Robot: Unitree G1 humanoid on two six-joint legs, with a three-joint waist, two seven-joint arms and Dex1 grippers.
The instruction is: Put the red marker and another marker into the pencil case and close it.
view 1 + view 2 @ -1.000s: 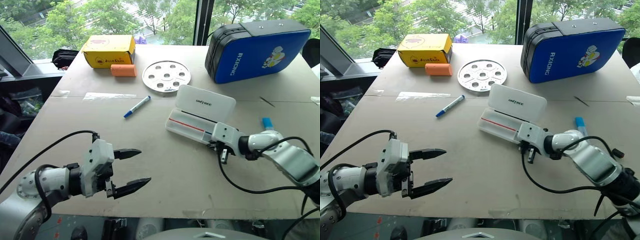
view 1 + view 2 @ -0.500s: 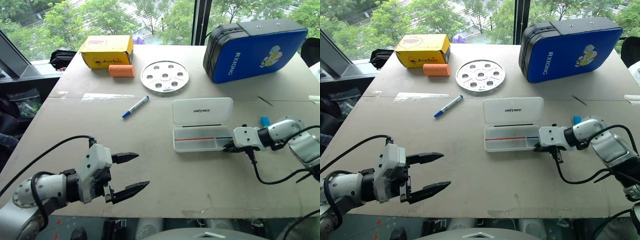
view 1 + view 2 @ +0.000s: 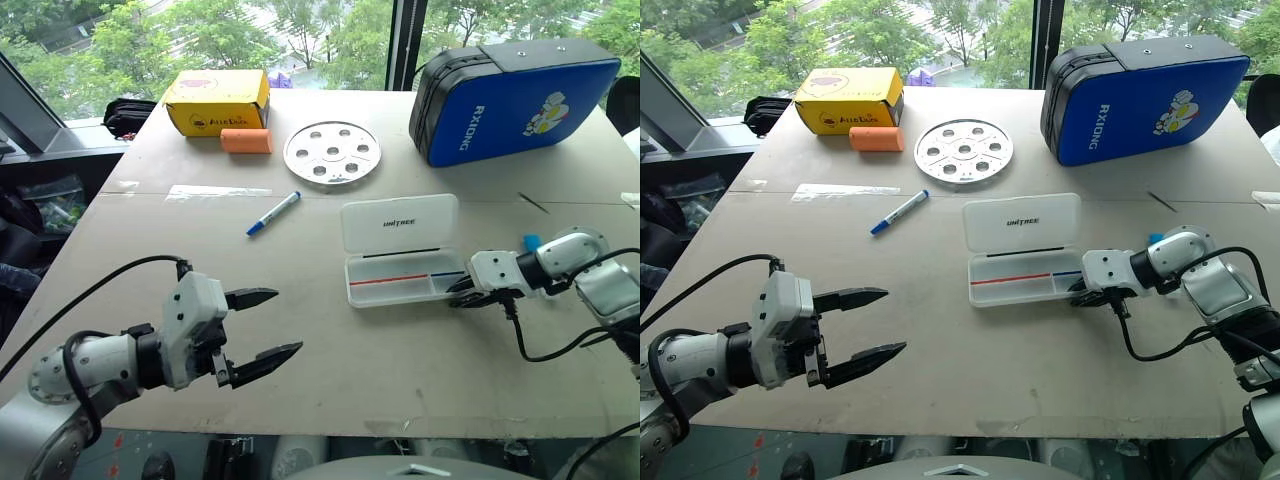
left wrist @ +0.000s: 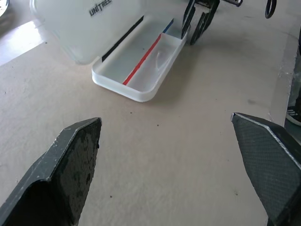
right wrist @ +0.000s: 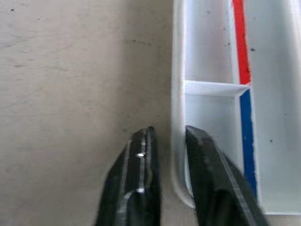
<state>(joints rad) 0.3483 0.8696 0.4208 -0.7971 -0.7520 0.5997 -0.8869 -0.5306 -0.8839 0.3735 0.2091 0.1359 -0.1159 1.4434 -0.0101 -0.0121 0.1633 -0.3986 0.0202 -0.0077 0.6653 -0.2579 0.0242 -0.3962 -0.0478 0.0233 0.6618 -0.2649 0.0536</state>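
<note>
The pencil case lay open on the counter, right of centre, its white lid folded back flat with small dark lettering on it. The tray was shallow, white and round-cornered, with a thin partition near its right end. Along the tray ran a slim red line that turned blue past the partition; whether this was a marker or a part of the case could not be told.

A blue-capped marker lay loose on the counter, well to the left of the case and apart from it. Farther back stood a perforated metal disc, a yellow box with an orange block just in front of it, and a large blue-and-black zip case at the rear right. A small blue item lay behind the right arm.

The right claw was at the right end of the tray, its arm reaching in from the right. In the right wrist view its fingers stood narrowly parted astride the tray's long front wall near its right end, one inside and one outside. The left claw hung over bare counter at the near left, spread wide and empty, well apart from the case.
</note>
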